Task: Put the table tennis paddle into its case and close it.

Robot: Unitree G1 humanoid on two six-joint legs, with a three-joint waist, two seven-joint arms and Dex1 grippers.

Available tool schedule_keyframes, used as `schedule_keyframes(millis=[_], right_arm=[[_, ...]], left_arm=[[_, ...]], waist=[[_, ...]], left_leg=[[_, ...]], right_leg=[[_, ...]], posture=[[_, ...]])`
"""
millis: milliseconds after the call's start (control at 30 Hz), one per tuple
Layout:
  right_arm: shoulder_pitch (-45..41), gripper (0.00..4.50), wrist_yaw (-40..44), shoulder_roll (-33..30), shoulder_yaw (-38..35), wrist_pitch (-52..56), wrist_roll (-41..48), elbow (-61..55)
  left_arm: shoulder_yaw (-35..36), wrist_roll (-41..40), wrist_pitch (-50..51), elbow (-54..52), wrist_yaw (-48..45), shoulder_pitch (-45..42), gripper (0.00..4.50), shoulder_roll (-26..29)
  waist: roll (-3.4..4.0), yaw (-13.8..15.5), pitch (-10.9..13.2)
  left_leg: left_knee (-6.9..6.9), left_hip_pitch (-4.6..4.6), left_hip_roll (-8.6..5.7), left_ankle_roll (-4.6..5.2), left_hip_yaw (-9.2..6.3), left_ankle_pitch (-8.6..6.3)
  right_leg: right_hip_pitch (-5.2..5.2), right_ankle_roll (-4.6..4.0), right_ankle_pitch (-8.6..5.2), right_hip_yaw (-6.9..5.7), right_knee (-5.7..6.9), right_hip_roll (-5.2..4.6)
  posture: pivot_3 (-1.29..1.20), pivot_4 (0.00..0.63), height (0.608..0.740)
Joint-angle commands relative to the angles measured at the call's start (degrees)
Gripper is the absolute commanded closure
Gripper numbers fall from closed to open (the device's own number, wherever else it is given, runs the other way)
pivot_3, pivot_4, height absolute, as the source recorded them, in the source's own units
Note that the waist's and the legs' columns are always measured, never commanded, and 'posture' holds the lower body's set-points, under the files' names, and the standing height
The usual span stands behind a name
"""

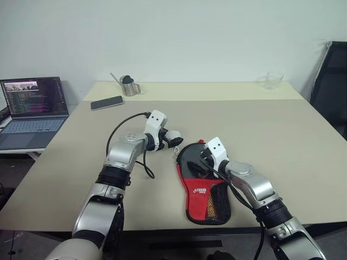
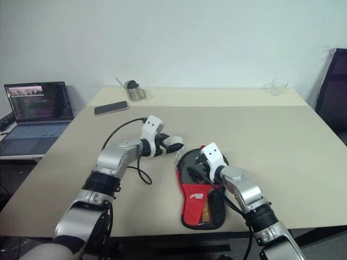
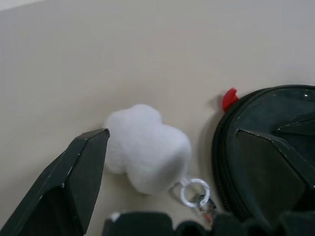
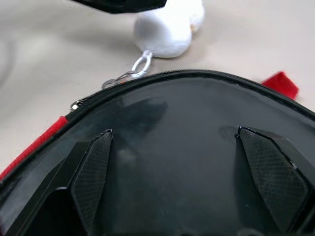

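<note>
The case (image 1: pixel 201 190) lies near the table's front edge, its red logo panel and mesh pocket up and its round black end pointing away. Inside the zipper rim (image 4: pixel 197 74) a smooth black face (image 4: pixel 172 162) shows, the case's own cover; the table tennis paddle is not in sight. A white fluffy pom-pom (image 3: pixel 147 147) hangs from the zipper pull by a ring (image 3: pixel 191 189). My left gripper (image 1: pixel 174 140) is open, with the pom-pom between its fingers (image 3: pixel 83 172). My right gripper (image 1: pixel 203 162) is open just over the case's round end, its pads (image 4: pixel 91 177) apart.
A laptop (image 1: pixel 32 108) sits on a side table at the left. A phone (image 1: pixel 107 102), a metal cup (image 1: pixel 129 86) and a glass (image 1: pixel 274 80) stand at the table's far side. A black chair (image 1: pixel 331 86) is at the right.
</note>
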Motion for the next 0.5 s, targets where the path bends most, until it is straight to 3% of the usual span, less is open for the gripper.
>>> schedule_keyframes(millis=[33, 500], right_arm=[[2.1, 0.02, 1.2, 0.1, 0.6, 2.0, -1.5, 1.4], [3.8, 0.02, 1.9, 0.7, -0.4, 4.7, -3.7, -1.9]], left_arm=[[0.2, 3.0, -1.0, 5.6, 4.8, -3.7, 0.00, -1.6], [0.1, 8.5, -10.7, 26.4, 10.8, -10.1, 0.00, -8.9]], waist=[[-0.01, 0.0, -0.2], [-0.07, 0.1, -0.3]], left_leg=[[0.00, 0.03, -0.01, 0.00, 0.00, 0.00], [-0.01, 0.27, -0.01, 0.00, -0.04, 0.00]], right_leg=[[0.03, 0.00, 0.00, -0.01, 0.01, 0.03], [0.32, 0.01, 0.00, -0.05, -0.05, 0.02]], posture=[[0.00, 0.150, 0.740], [0.00, 0.150, 0.740]])
